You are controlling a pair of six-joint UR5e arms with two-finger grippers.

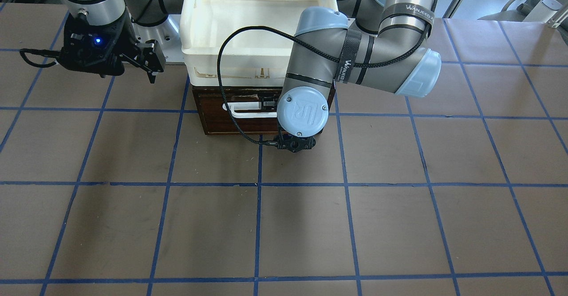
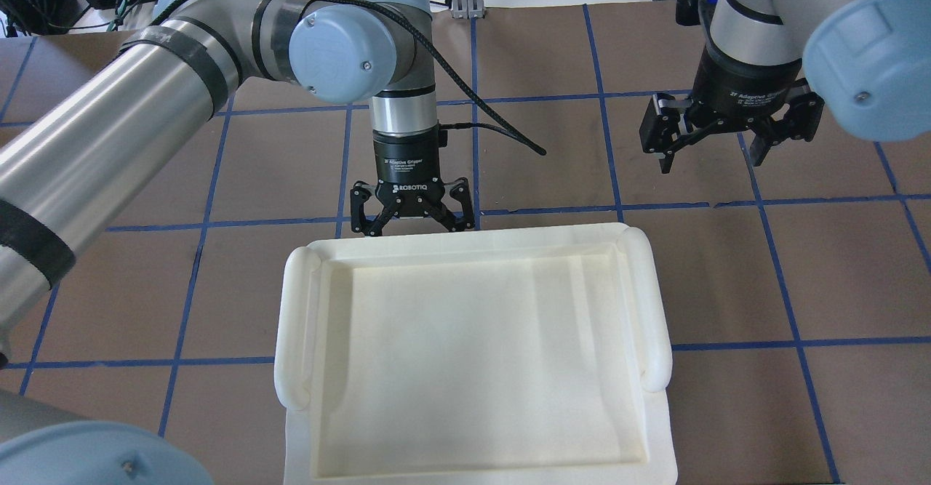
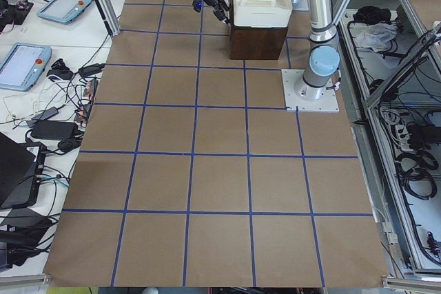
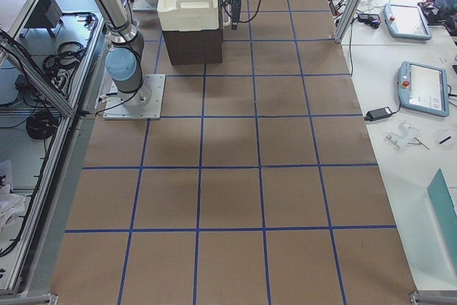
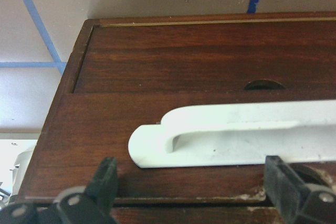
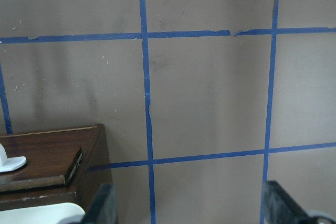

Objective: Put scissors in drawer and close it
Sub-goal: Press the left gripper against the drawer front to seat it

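Note:
The dark brown drawer (image 1: 213,119) with its white bar handle (image 1: 244,110) looks pushed in under the cream tray. In the left wrist view the drawer front (image 5: 157,66) fills the frame and the handle (image 5: 236,135) lies between my fingers. My left gripper (image 2: 412,225) is open, held level just in front of the drawer front, its fingers either side of the handle without touching it. My right gripper (image 2: 709,147) is open and empty, hanging above the table to the side of the drawer. The scissors are hidden from every view.
A cream-white plastic tray (image 2: 294,325) sits on top of the drawer cabinet and hides it from overhead. The brown table has a blue tape grid (image 1: 257,185). The arm bases stand behind the cabinet. Operator desks line the table's far side (image 3: 41,67).

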